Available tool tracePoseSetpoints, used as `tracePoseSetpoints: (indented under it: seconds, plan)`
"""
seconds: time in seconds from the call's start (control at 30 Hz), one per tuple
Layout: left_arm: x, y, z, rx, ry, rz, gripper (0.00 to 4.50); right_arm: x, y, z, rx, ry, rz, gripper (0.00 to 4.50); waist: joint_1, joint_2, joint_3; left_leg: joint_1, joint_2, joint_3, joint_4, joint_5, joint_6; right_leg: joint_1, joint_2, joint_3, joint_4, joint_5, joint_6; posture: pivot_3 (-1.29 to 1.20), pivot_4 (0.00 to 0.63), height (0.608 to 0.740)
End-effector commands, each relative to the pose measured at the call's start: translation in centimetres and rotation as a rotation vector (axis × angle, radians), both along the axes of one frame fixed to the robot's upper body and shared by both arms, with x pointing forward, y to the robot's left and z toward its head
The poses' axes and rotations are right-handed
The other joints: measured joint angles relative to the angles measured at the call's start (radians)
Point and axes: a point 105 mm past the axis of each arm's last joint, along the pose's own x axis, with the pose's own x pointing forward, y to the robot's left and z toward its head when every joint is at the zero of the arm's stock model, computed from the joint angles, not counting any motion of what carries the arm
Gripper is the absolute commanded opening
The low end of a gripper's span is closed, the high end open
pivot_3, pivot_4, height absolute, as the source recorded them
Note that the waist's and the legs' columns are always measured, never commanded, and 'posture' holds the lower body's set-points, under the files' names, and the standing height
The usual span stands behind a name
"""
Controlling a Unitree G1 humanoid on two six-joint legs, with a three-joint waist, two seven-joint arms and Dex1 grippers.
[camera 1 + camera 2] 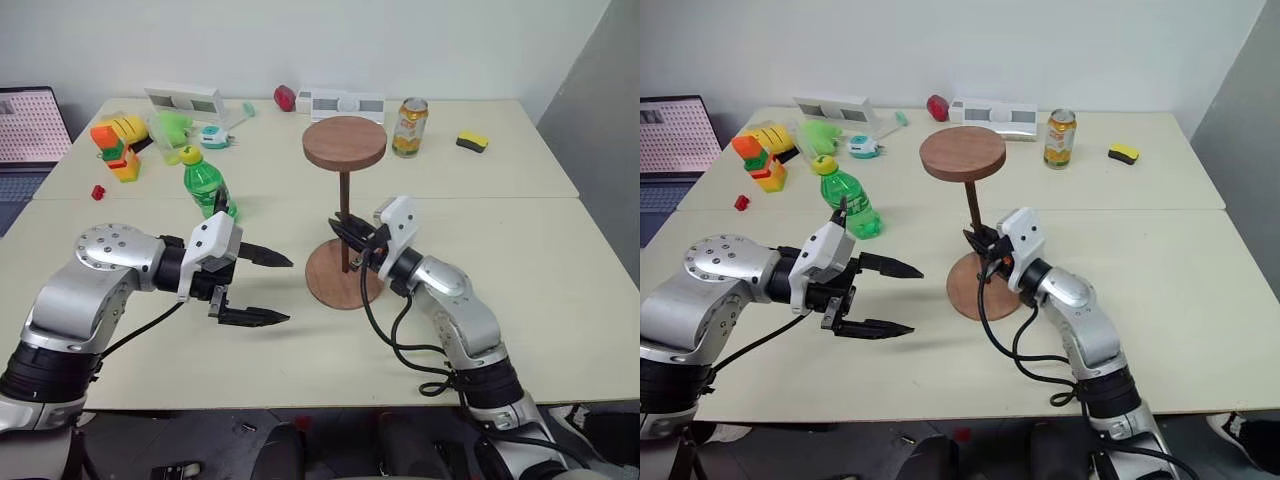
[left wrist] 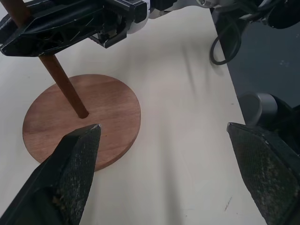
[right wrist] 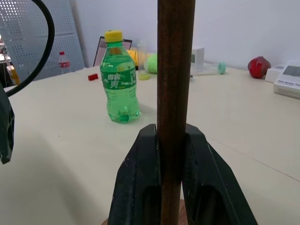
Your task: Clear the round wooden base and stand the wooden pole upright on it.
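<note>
The round wooden base (image 1: 330, 285) lies flat on the table near the middle, with nothing else on it. The wooden pole (image 1: 345, 215) stands upright in the hole at the base's centre, its fixed disc (image 1: 345, 142) on top. My right gripper (image 1: 347, 230) is shut on the pole's lower shaft, and its fingers (image 3: 140, 173) press the rod (image 3: 174, 93) from both sides. My left gripper (image 1: 262, 288) hangs open to the left of the base, fingertips (image 2: 77, 154) pointing toward it, holding nothing. The base (image 2: 108, 117) and the rod's foot lie ahead of those fingers.
A green bottle (image 1: 208, 187) stands behind my left gripper. Further back sit a drink can (image 1: 409, 127), a yellow-and-black block (image 1: 472, 142), a red ball (image 1: 285, 97), white boxes (image 1: 340, 103) and colourful toys (image 1: 125, 145). A black cable (image 1: 400, 340) trails under my right arm.
</note>
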Motion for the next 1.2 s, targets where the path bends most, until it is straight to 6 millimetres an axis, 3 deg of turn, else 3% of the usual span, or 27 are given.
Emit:
tracePoseSetpoints:
  seconds: [0.03, 0.3, 0.43, 0.67, 0.83, 1.03, 1.17, 1.2]
  plan:
    - [0.0, -0.3, 1.0, -0.009, -0.051, -0.015, 4.5, 0.3, 0.0, -0.8, -0.021, 0.026, -0.021, 0.23, 0.0, 0.0, 0.0, 0.0, 0.0, 0.0, 0.0, 0.0, 0.0, 0.0, 0.0, 0.0, 0.0, 0.0, 0.0, 0.0, 0.15, 0.74]
    - [0.3, -0.2, 1.0, -0.016, -0.062, 0.001, 4.5, -0.1, -1.4, -2.4, -0.079, 0.035, -0.029, 0.23, 0.003, 0.0, 0.0, 0.0, 0.0, 0.0, 0.0, 0.0, 0.0, 0.001, 0.0, 0.0, -0.001, 0.0, 0.0, 0.0, 0.15, 0.74]
    - [0.3, -0.2, 0.8, -0.021, -0.055, 0.011, 4.5, -1.6, -1.3, -3.9, -0.132, 0.041, 0.04, 0.23, 0.007, 0.0, 0.0, 0.001, -0.001, -0.001, 0.0, 0.0, 0.0, 0.003, 0.0, -0.001, -0.002, 0.0, 0.0, 0.0, 0.15, 0.74]
    - [0.4, -0.2, 0.8, -0.024, -0.054, 0.021, 4.5, -0.9, -1.7, -5.9, -0.149, 0.12, 0.007, 0.23, 0.009, 0.0, 0.0, 0.002, -0.001, -0.002, -0.001, 0.0, 0.0, 0.004, 0.0, -0.001, -0.003, 0.0, 0.0, 0.0, 0.15, 0.74]
    - [0.3, -0.2, 0.7, -0.025, -0.051, 0.021, 4.5, -0.3, -1.4, -5.5, -0.12, 0.141, -0.003, 0.23, 0.009, 0.0, -0.001, 0.006, 0.0, -0.001, -0.001, 0.0, 0.0, 0.007, 0.0, -0.001, -0.003, 0.0, 0.0, 0.0, 0.15, 0.74]
    - [0.2, -0.1, 0.7, -0.022, -0.046, 0.021, 4.5, -0.9, -1.3, -6.7, -0.167, 0.153, 0.016, 0.23, 0.009, 0.0, -0.002, 0.009, 0.0, -0.001, -0.002, 0.0, 0.0, 0.009, 0.0, 0.0, -0.003, 0.0, 0.0, 0.0, 0.15, 0.74]
    - [0.0, -0.1, 0.6, -0.024, -0.04, 0.024, 4.5, -1.0, -1.1, -5.6, -0.151, 0.119, 0.019, 0.23, 0.009, 0.0, -0.002, 0.009, 0.0, -0.001, -0.002, 0.0, 0.0, 0.009, 0.0, 0.0, -0.003, 0.0, 0.0, 0.0, 0.15, 0.74]
    - [0.1, -0.1, 0.6, -0.025, -0.039, 0.025, 4.5, -1.0, -1.1, -5.2, -0.141, 0.11, 0.015, 0.58, 0.009, 0.0, -0.002, 0.009, 0.0, -0.001, -0.002, 0.0, 0.0, 0.009, 0.0, 0.0, -0.003, 0.0, 0.0, 0.0, 0.15, 0.74]
